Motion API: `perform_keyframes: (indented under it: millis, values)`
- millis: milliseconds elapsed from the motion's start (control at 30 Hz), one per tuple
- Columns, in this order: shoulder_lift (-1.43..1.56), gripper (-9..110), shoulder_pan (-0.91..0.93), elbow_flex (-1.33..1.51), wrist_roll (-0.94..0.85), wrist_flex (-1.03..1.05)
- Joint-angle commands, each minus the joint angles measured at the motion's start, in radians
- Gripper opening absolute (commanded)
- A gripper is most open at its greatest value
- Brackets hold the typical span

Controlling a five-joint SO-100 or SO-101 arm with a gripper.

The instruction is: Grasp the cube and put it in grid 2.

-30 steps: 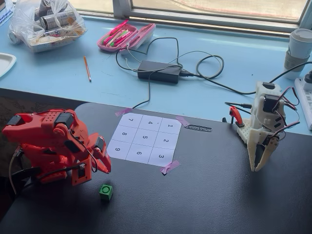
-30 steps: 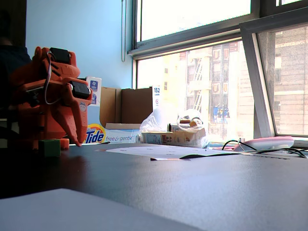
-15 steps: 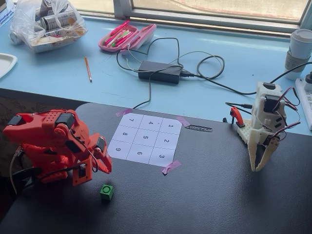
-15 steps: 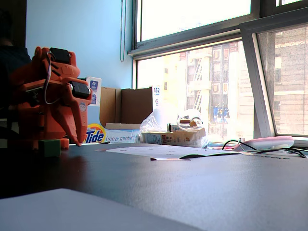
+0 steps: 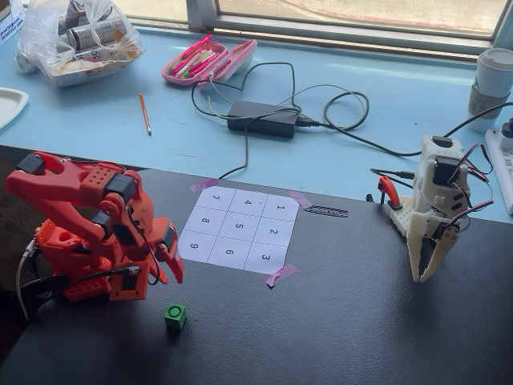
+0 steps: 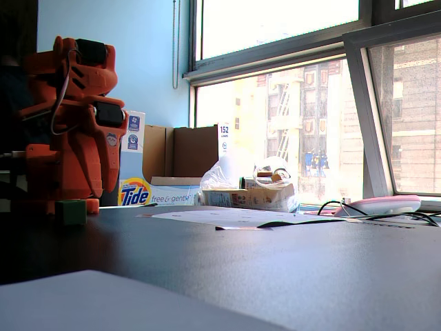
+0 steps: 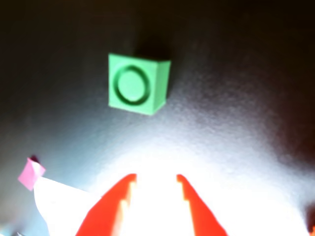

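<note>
1. Cube [image 5: 175, 315] flat on the black table [image 5: 353, 321], ring mark up, off the numbered sheet [image 5: 240, 230]: below the sheet's "9" corner in a fixed view, apart from its edge.
2. Gripper [image 5: 170, 273] on the orange arm [image 5: 88, 228], tips pointing down, above and slightly left of the cube in that fixed view. Near, not touching.
3. Jaws parted, nothing between them. Clear in wrist view: two red fingers [image 7: 110, 209] at the bottom edge with a bright gap between; gripper [image 7: 153, 178] well short of the cube [image 7: 139, 83], which sits toward the top of that view, slightly left of the gap's line.
4. Low fixed view: cube [image 6: 71, 211] on the table in front of the arm's base, dark against the orange body [image 6: 69, 131]; gripper tips hard to separate from the arm here.
5. Grid 2 [image 5: 273, 231] in the sheet's right column, between cells "1" and "3", on the far side of the sheet from the cube. Unoccupied.
6. Pink tape [image 5: 278, 275] at the sheet's lower corner by "3"; also in wrist view at lower left [image 7: 31, 174], beside the sheet's white corner.
7. White second arm [image 5: 433, 208] far right of the sheet, well apart from the cube.
</note>
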Motion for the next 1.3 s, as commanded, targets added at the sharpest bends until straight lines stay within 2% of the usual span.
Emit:
perform_keyframes:
  millis: [0, 300, 567, 1267]
  values:
    - [-0.107, 18, 0.026, -0.143, 0.011, 0.018]
    - [-0.304, 28, 0.143, -0.367, -0.012, 0.092]
    - [-0.428, 36, 0.250, -0.347, -0.077, 0.077]
    - [-0.577, 34, 0.345, -0.285, -0.132, -0.052]
